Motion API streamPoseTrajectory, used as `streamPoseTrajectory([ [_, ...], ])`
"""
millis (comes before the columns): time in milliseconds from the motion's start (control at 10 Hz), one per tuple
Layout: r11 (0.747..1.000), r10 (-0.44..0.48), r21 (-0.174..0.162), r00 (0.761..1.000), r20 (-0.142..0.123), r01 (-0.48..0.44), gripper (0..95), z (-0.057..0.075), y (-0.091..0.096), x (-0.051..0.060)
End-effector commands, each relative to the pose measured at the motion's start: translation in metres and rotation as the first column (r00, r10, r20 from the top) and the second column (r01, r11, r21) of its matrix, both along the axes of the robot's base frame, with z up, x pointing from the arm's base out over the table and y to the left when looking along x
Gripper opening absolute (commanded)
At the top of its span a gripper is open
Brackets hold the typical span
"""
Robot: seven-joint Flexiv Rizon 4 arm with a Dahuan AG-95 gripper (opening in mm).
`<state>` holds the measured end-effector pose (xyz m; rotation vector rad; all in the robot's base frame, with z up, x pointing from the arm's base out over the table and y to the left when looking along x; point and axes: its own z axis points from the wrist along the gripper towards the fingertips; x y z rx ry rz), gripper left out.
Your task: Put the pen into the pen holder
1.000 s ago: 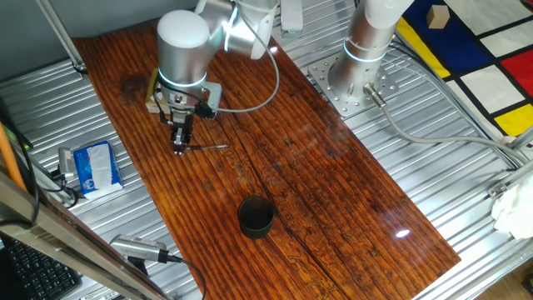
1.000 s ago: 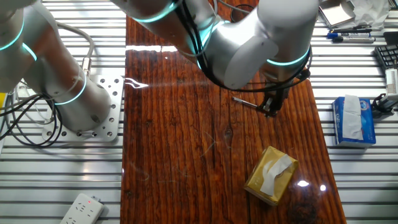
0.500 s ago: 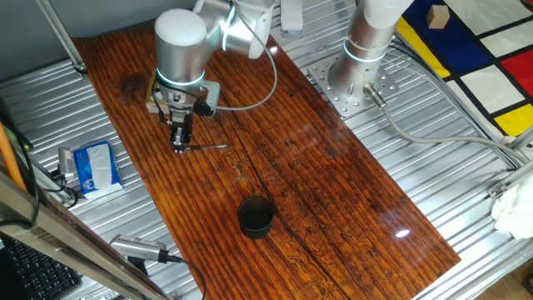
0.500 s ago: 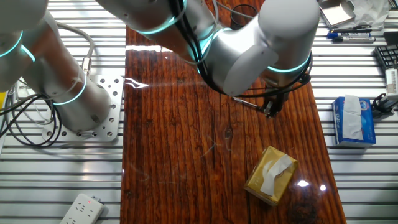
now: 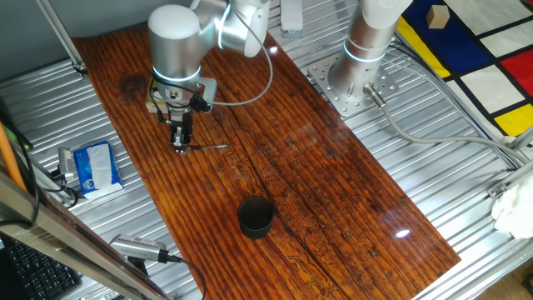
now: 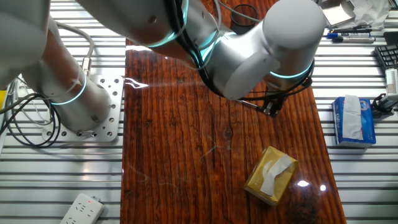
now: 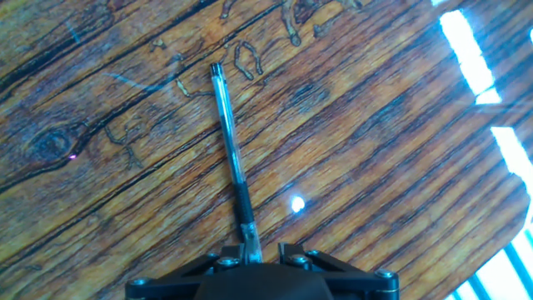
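Observation:
The pen (image 5: 208, 147) is a thin dark grey stick lying flat on the wooden table (image 5: 333, 167). It also shows in the other fixed view (image 6: 249, 104) and runs up the middle of the hand view (image 7: 229, 150). My gripper (image 5: 180, 148) (image 6: 269, 112) (image 7: 260, 250) is down at the pen's near end. The fingers stand either side of that end, with a small gap showing on the right side. The pen holder (image 5: 256, 215), a short black cup, stands upright nearer the table's front, well away from the gripper.
A yellowish box (image 6: 270, 175) lies on the table near the gripper. A blue tissue pack (image 5: 93, 167) and a silver tool with a cable (image 5: 137, 247) lie off the wood on the metal slats. The arm's base (image 5: 358, 79) stands at the far side.
The arm's wrist housing has shifted slightly to the left above the gripper. The fingertips have stayed at the pen's end and the pen has not moved.

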<state>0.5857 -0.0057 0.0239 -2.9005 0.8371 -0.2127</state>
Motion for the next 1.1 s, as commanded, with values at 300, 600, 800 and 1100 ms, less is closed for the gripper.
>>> streamPoseTrajectory([
  [300, 1.000, 0.018, 0.001, 1.000, 0.006, -0.018, 19.0, -0.0061, 0.0005, -0.0041],
  [600, 1.000, 0.026, -0.001, 1.000, 0.006, -0.026, 19.0, -0.0073, 0.0003, -0.0060],
  [800, 0.999, 0.033, 0.000, 0.999, 0.007, -0.033, 19.0, -0.0082, 0.0014, -0.0059],
  [1100, 0.999, 0.040, 0.003, 0.999, 0.008, -0.040, 19.0, -0.0091, 0.0016, -0.0056],
])
